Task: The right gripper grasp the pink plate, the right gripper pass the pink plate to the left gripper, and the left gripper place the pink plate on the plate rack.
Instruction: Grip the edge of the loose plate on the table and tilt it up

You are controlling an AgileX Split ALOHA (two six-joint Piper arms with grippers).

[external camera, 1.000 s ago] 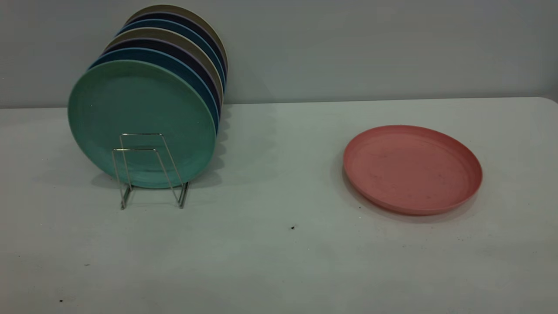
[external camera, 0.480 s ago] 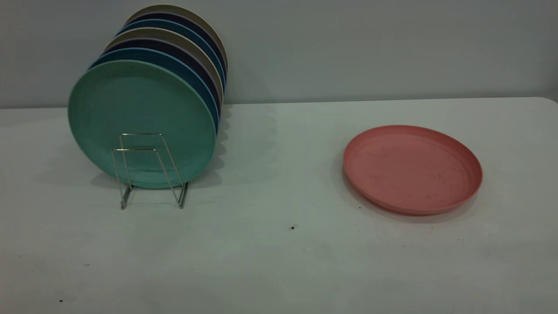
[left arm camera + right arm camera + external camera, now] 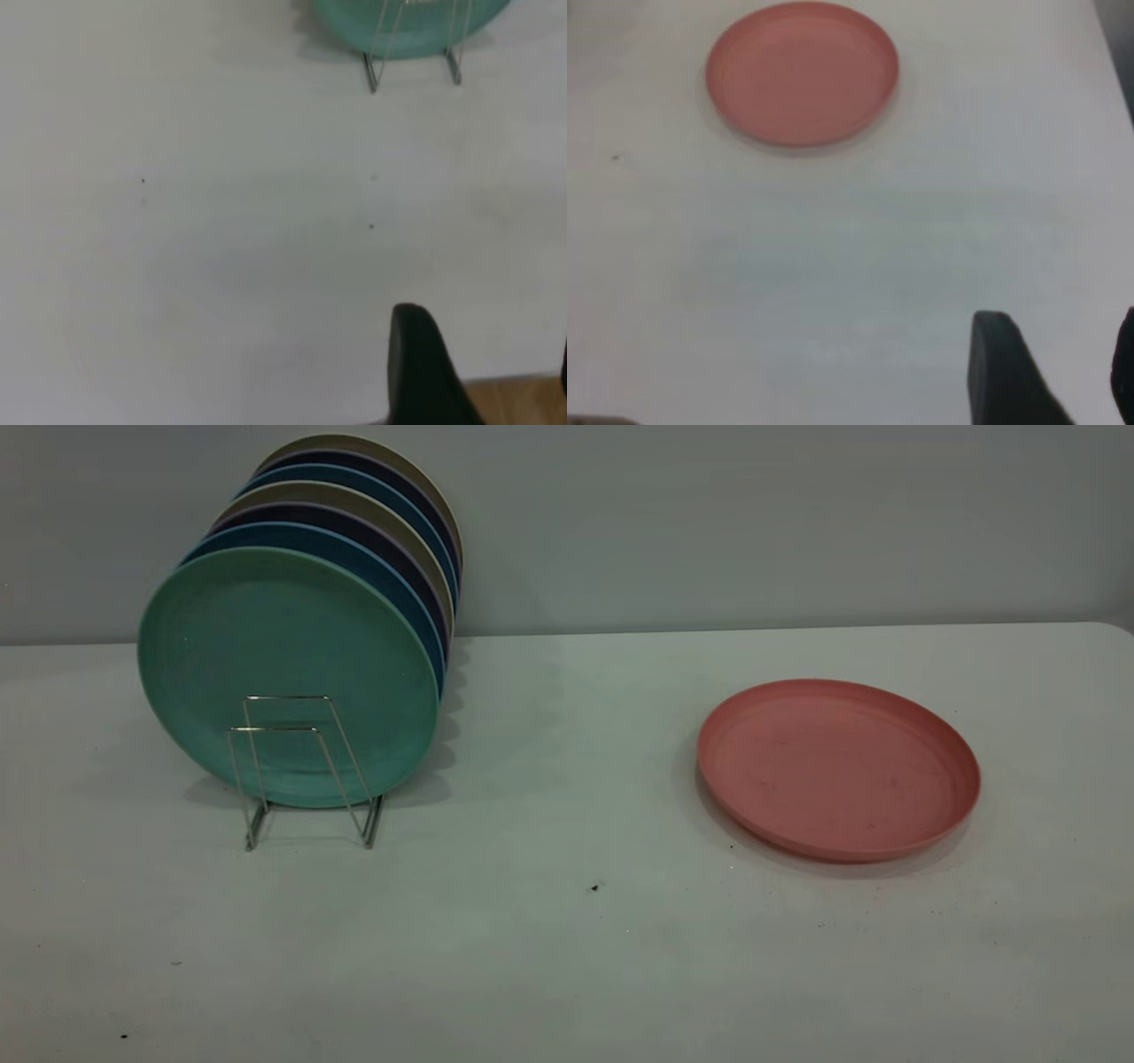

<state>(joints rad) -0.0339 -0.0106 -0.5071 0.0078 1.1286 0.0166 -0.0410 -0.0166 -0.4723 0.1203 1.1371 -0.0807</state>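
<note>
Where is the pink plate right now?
In the exterior view the pink plate lies flat on the table's right side, well apart from the plate rack and its standing plates on the left.

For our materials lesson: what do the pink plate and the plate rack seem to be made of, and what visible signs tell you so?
Pink plate: probably plastic, matte; its even salmon surface shows no glare, only faint dark specks.
Plate rack: apparently metal wire, polished; the thin silvery loops catch bright highlights.
</note>
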